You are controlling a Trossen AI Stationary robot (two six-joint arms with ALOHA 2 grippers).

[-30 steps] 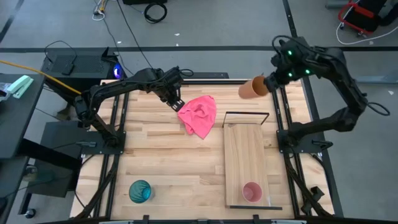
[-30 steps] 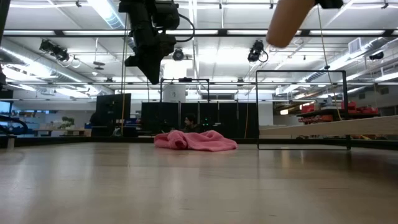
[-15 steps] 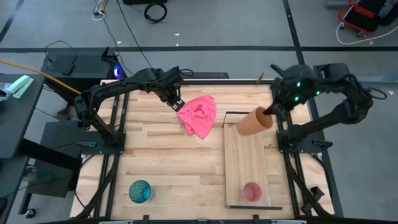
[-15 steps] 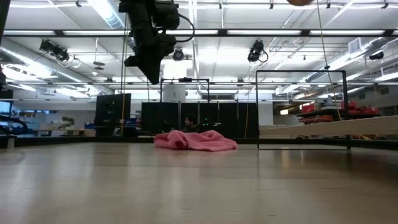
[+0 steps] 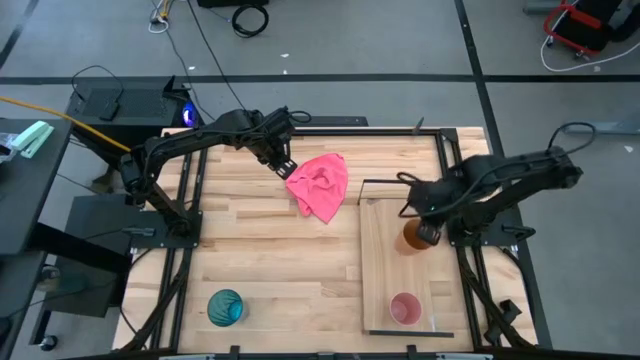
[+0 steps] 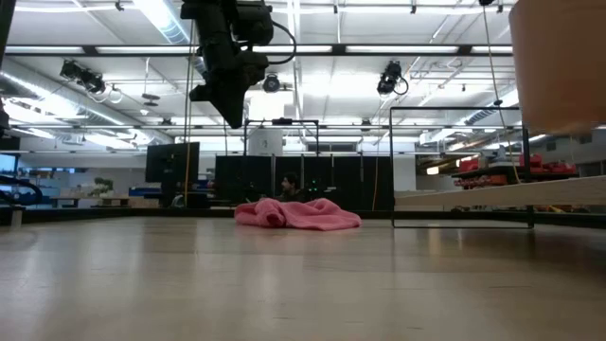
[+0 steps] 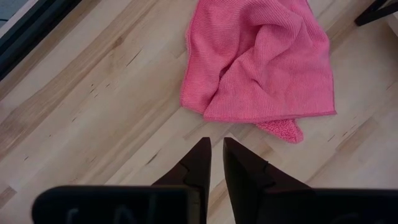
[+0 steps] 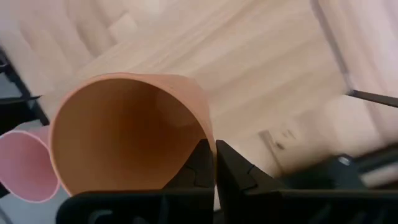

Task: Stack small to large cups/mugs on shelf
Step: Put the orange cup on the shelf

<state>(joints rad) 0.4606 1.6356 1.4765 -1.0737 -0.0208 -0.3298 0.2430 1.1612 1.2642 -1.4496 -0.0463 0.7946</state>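
The right gripper [image 5: 425,232] holds the orange cup [image 5: 412,238] above the shelf [image 5: 390,275], toward the board's 12 o'clock end, its fingers pinched on the cup's rim, one inside the wall and one outside, as the right wrist view shows [image 8: 208,163]. The pink cup [image 5: 405,308] stands on the shelf near its 6 o'clock end, well apart from the orange one. The teal cup [image 5: 225,306] sits on the table [image 5: 260,270] toward 7 o'clock, off the shelf entirely. The left gripper [image 5: 283,164] hangs over the table at about 11 o'clock, just beside the pink cloth [image 5: 320,185], its jaws nearly closed on nothing, a thin gap between the fingers [image 7: 200,163]. In the low view the orange cup [image 6: 559,66] hangs high at the frame's edge, clear of the surface. The main risk, as I judge it, lies in the order: if the orange cup goes into or over the pink one carelessly, the nesting could jam or tip the light pink cup, since nothing braces it. A rim pinch also gives little hold against twisting, so a quick swing could let the cup rotate or slip out over the board. Descending near the 12 o'clock end could catch the black wire frame [image 5: 396,183] standing there. The teal cup, the largest, is far from the right arm and calls for a long reach or the other arm.
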